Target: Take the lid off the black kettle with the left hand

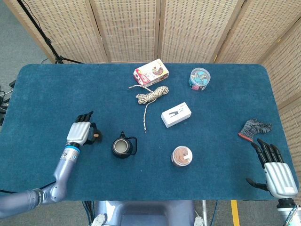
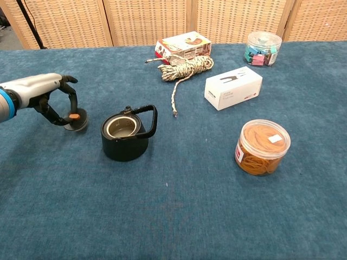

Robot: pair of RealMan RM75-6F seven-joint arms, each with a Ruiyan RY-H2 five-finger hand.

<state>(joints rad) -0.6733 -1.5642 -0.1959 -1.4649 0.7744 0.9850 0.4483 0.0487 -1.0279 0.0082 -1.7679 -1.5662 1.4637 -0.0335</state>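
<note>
The black kettle (image 1: 123, 147) (image 2: 124, 135) stands uncovered on the blue cloth, its pale inside showing and its handle turned to the right. Its black lid (image 2: 76, 122) with an orange knob (image 1: 96, 136) is pinched by my left hand (image 1: 79, 133) (image 2: 46, 95) down at the cloth, a short way left of the kettle. My right hand (image 1: 276, 169) hovers at the table's near right corner with fingers spread and nothing in it.
A clear tub of rubber bands (image 2: 262, 146) sits right of the kettle. Farther back lie a white box (image 2: 233, 87), a coil of rope (image 2: 184, 69), a snack box (image 2: 183, 46) and a jar of clips (image 2: 263, 47). A grey glove (image 1: 254, 128) lies near the right edge.
</note>
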